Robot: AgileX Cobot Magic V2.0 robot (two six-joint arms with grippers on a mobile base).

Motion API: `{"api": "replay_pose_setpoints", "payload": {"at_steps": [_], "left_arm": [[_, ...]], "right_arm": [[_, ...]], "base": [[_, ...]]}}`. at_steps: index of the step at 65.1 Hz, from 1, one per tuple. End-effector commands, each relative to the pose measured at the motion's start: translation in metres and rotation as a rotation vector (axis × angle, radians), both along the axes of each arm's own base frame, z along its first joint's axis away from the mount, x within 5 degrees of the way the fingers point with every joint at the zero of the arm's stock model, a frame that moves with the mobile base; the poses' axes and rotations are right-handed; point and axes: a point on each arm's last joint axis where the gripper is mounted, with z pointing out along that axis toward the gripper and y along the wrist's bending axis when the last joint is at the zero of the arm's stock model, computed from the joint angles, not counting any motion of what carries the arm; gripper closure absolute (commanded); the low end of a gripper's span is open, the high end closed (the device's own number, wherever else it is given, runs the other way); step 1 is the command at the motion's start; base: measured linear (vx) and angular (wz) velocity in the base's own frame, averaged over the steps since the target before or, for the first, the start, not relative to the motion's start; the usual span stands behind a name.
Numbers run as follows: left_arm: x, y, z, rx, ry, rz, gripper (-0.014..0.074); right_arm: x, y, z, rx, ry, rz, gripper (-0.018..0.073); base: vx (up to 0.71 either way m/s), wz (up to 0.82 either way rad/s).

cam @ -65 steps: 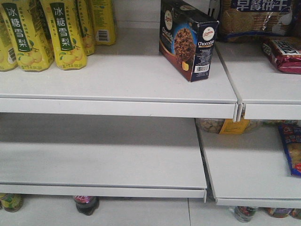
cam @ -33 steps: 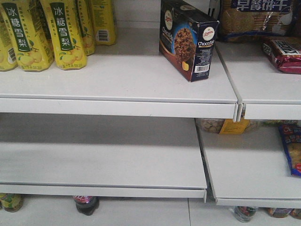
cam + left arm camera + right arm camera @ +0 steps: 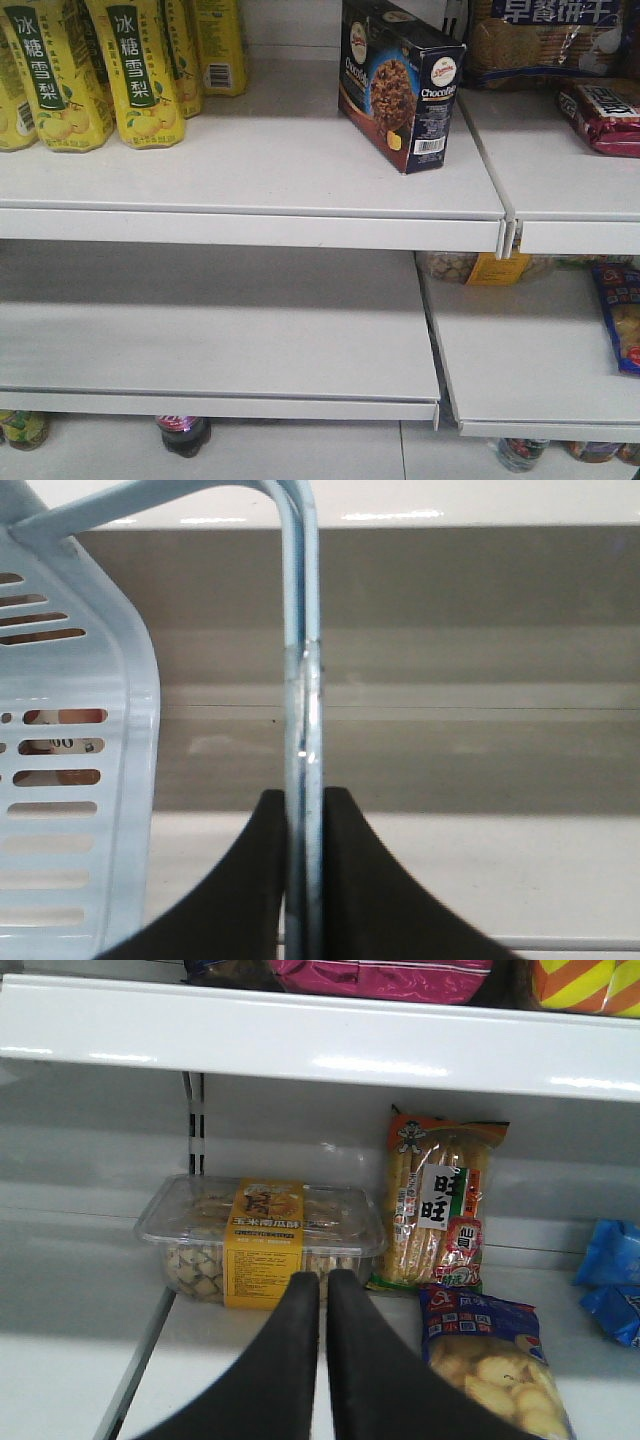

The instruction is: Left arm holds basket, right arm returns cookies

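One navy cardboard cookie carton (image 3: 400, 85) stands upright on the white shelf (image 3: 250, 170); left gripper (image 3: 303, 880) clamps the pale-blue basket's (image 3: 70, 780) slim handle (image 3: 302, 680); right gripper (image 3: 322, 1300) pressed closed, empty.

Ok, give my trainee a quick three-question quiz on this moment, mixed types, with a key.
1. True or false: the cookie carton stands upright on the upper shelf.
2. What is the left gripper closed on?
A. a bottle
B. the basket handle
C. nothing
3. In the right wrist view, which item lies directly beyond the right gripper, whose fingers are together and empty?

Key
1. True.
2. B: the light blue basket hangs beside the clamped handle.
3. The clear plastic snack box with the yellow label, on the lower shelf.
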Motion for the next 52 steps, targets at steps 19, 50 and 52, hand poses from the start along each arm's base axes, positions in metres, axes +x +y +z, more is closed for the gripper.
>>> {"api": "replay_pose_setpoints", "payload": {"at_steps": [19, 50, 52], "left_arm": [[-0.002, 0.001, 0.020, 0.037, -0.145, 0.013, 0.0599], [-0.002, 0.001, 0.020, 0.037, -0.145, 0.013, 0.0599], [-0.002, 0.001, 0.020, 0.037, -0.145, 0.013, 0.0599]], "right_arm": [[-0.012, 0.000, -0.007, -0.018, -0.113, -0.008, 0.0568], [-0.015, 0.000, -0.015, -0.006, -0.039, -0.010, 0.0566], [-0.015, 0.000, -0.015, -0.006, -0.039, -0.010, 0.0566]], "base": [[0.00, 0.00], [0.00, 0.00], [0.00, 0.00]]}}
